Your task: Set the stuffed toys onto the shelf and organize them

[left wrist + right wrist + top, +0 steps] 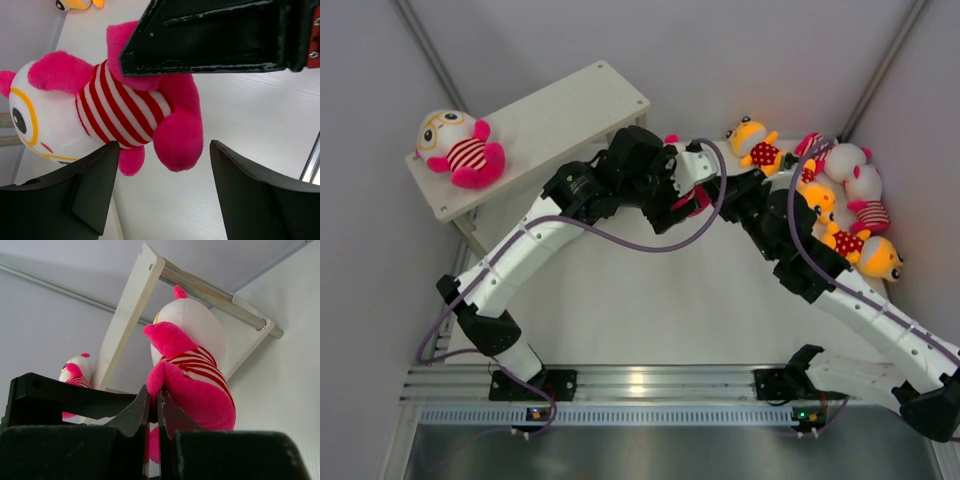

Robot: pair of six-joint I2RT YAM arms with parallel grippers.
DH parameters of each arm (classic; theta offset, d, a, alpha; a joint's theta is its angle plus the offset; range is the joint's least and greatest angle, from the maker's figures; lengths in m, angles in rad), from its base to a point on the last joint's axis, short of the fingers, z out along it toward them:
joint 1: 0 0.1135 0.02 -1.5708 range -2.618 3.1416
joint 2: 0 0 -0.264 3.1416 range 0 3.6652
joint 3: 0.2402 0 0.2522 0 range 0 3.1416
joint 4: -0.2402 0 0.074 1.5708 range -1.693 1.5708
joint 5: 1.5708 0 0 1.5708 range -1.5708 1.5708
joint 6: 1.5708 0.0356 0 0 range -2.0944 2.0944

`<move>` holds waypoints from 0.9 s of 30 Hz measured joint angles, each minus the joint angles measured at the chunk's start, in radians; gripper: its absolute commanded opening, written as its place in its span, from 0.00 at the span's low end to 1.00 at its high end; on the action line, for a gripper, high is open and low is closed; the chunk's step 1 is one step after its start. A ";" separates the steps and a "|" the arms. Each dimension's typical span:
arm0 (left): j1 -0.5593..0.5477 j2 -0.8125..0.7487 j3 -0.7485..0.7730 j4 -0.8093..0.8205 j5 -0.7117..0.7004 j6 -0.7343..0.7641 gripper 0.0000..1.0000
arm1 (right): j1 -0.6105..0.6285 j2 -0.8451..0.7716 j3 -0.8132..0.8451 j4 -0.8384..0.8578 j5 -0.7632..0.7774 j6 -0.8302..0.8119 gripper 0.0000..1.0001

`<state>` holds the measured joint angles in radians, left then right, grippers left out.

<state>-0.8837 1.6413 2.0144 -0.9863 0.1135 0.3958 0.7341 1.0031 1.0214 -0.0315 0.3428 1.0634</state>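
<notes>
My right gripper [156,397] is shut on a pink limb of a striped white-headed stuffed toy [192,365] and holds it in front of the shelf [131,305]. In the top view this toy [695,205] is mostly hidden under both grippers at the centre. My left gripper [165,146] is open, its fingers either side of the toy's pink leg [177,137] without touching it. The right gripper's black finger [210,35] lies across the toy's leg. A second striped toy [460,150] sits on the left end of the shelf's top board [560,110].
Several more stuffed toys [850,200] are piled in the back right corner, with one yellow one [755,140] nearest the grippers. Grey walls close in the table on the left, back and right. A purple cable [650,245] loops below the left arm.
</notes>
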 measured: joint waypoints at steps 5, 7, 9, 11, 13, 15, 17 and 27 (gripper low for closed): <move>0.018 0.002 0.000 0.000 0.027 -0.010 0.75 | 0.003 -0.001 0.000 0.002 0.006 -0.013 0.00; 0.017 0.002 0.000 0.000 0.037 -0.010 0.75 | 0.003 -0.002 0.000 0.002 0.011 -0.016 0.00; 0.016 0.002 -0.001 0.000 0.048 -0.012 0.74 | 0.003 -0.006 0.000 0.002 0.016 -0.022 0.00; 0.015 0.004 0.000 0.000 0.053 -0.015 0.70 | 0.003 -0.012 0.000 0.002 0.020 -0.026 0.00; 0.015 0.006 -0.001 0.000 0.053 -0.019 0.64 | 0.003 -0.019 0.000 0.003 0.024 -0.033 0.00; 0.015 0.010 0.000 0.000 0.054 -0.024 0.61 | 0.004 -0.023 0.000 0.003 0.027 -0.036 0.00; 0.015 0.019 0.000 0.001 0.057 -0.027 0.57 | 0.003 -0.026 0.000 0.004 0.029 -0.042 0.00; 0.015 0.073 0.025 0.001 0.094 -0.053 0.24 | 0.004 -0.039 0.000 0.006 0.042 -0.050 0.00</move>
<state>-0.8684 1.7142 2.0396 -0.9852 0.2073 0.3431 0.7380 0.9642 1.0218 -0.0254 0.3847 1.0138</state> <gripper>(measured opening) 0.349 0.031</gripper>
